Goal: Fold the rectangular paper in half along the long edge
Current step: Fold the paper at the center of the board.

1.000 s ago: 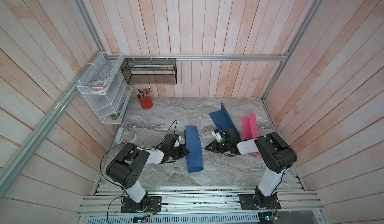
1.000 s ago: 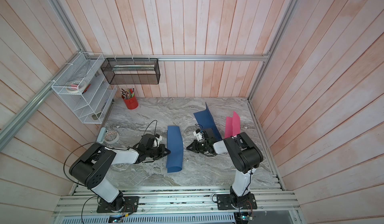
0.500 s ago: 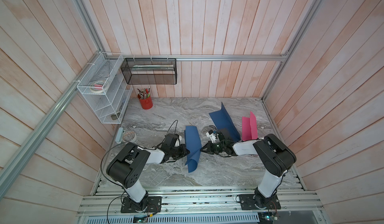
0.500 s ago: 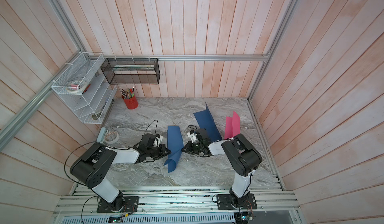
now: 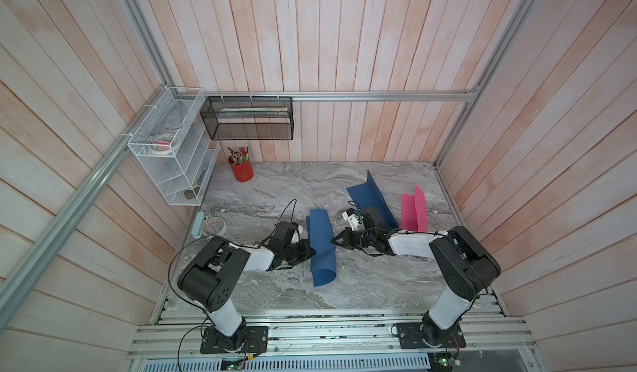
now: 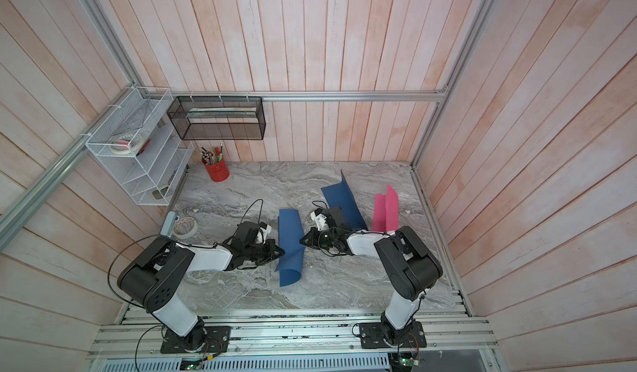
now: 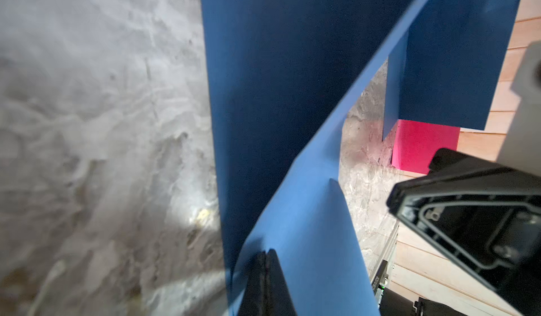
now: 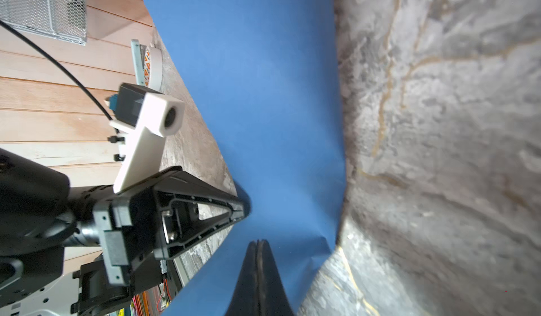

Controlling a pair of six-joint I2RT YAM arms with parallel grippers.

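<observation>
Left hand [image 5: 312,252] clenched on blue paper [image 5: 319,225] where its long edges meet; right hand shut, empty, against the folded side. Paper at centre of bench [image 5: 275,187], buckled up between them, front end curled.

paper [image 5: 320,229]: plain blue; lighter on its lit face, darker in shade;
second sheet [image 5: 370,194], at 1 o'clock of it: darker blue;
third sheet [image 5: 413,211], at 2 o'clock: pink;
table [image 5: 275,187]: grey marble, pale veins;
cup [image 5: 242,173]: red;
rack [image 5: 165,180]: white wire;
basket [image 5: 248,134]: black mesh;
walls [image 5: 344,42]: pale pink wood planks
</observation>
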